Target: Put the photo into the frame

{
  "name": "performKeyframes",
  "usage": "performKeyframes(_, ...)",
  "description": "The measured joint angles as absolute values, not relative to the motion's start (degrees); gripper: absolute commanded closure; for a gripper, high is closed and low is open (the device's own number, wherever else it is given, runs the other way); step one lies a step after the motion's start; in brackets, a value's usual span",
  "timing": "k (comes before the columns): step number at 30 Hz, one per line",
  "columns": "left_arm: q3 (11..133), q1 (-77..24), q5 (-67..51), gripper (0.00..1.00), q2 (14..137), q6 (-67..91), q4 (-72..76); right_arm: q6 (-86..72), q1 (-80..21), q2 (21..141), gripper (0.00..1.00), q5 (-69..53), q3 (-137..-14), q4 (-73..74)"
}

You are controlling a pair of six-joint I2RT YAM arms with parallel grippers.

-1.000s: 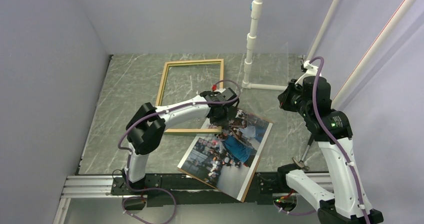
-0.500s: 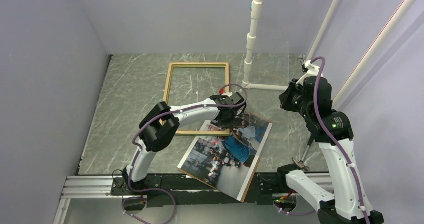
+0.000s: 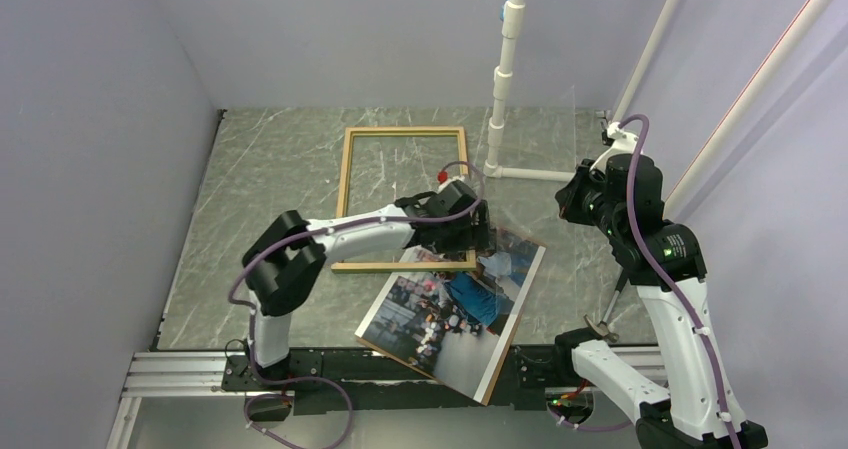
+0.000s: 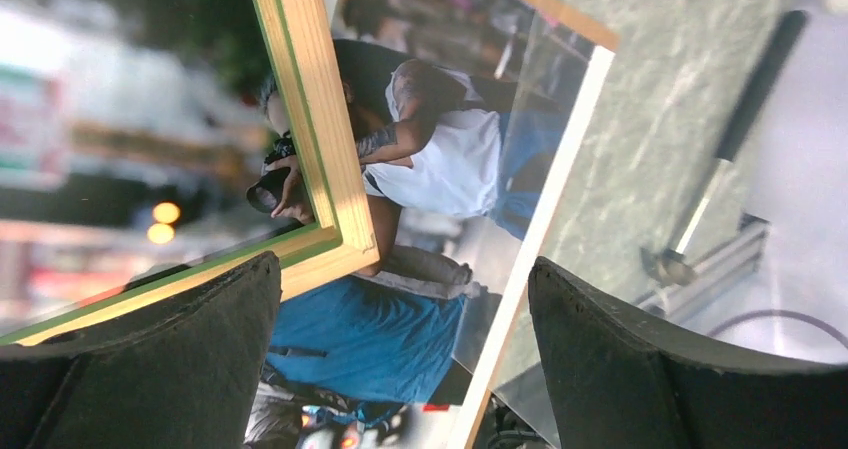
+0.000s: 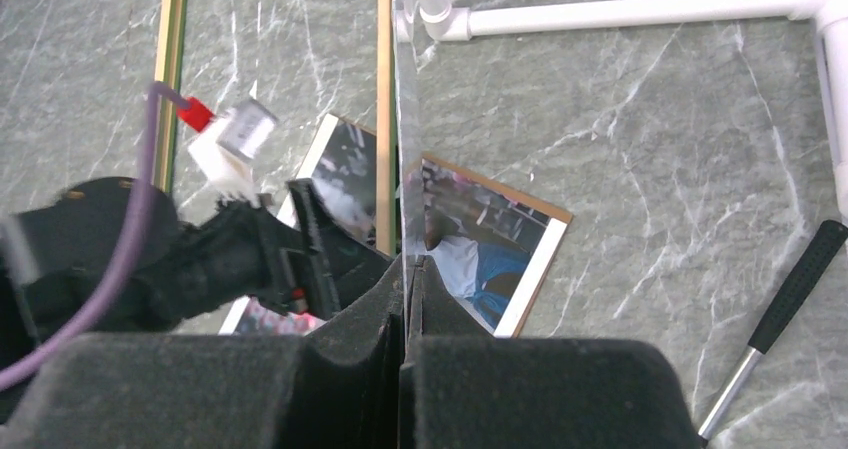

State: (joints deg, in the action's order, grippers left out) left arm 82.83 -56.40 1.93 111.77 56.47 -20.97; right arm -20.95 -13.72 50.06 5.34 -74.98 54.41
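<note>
The frame (image 3: 405, 131) lies flat on the table, light wood face up with a green inner lip. Its near right corner (image 4: 340, 239) rests on top of the photo (image 3: 440, 314), a colour street print lying face up nearer the arms. My left gripper (image 3: 470, 237) hovers over that corner, open, with nothing between its fingers (image 4: 620, 369). At the right, my right gripper (image 5: 408, 269) is raised and shut on the edge of a thin clear pane (image 5: 399, 119) that stands upright from its jaws.
A brown board edge (image 3: 512, 341) shows under the photo's right side. A black-handled tool (image 3: 612, 299) lies at the right. A white pipe stand (image 3: 505, 69) rises at the back. Grey walls close in left and right.
The left gripper slid the frame to the right, over the photo's far corner, then opened and let it go. The right arm and its pane have not moved.
</note>
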Motion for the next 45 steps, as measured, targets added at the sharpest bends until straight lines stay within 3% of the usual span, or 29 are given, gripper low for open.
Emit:
performKeyframes(13,55.90,-40.99,-2.35,0.06,86.24,52.58,-8.51,-21.02,-13.72,49.50,1.00,-0.21,-73.32,53.58)
performKeyframes(19,49.17,-34.35,-0.78,0.09,77.06,50.17,-13.32,-21.45,-13.72,49.17,1.00,-5.74,-71.79,52.29)
performKeyframes(23,48.29,-31.66,6.26,0.11,71.99,48.71,-22.83,-21.89,-13.72,49.04,1.00,-8.40,-71.07,51.42)
performKeyframes(30,49.47,-31.05,17.17,0.16,75.64,48.64,-38.11,-22.68,-13.72,49.06,1.00,-11.60,-70.22,50.33)
performKeyframes(38,49.47,-30.63,18.33,0.25,83.29,48.03,-41.08,-23.99,-13.72,49.17,1.00,-15.18,-68.38,48.80)
performKeyframes(45,49.28,-30.17,17.67,0.46,85.78,47.27,-38.09,-24.29,-13.76,49.45,1.00,-16.60,-68.18,48.25)
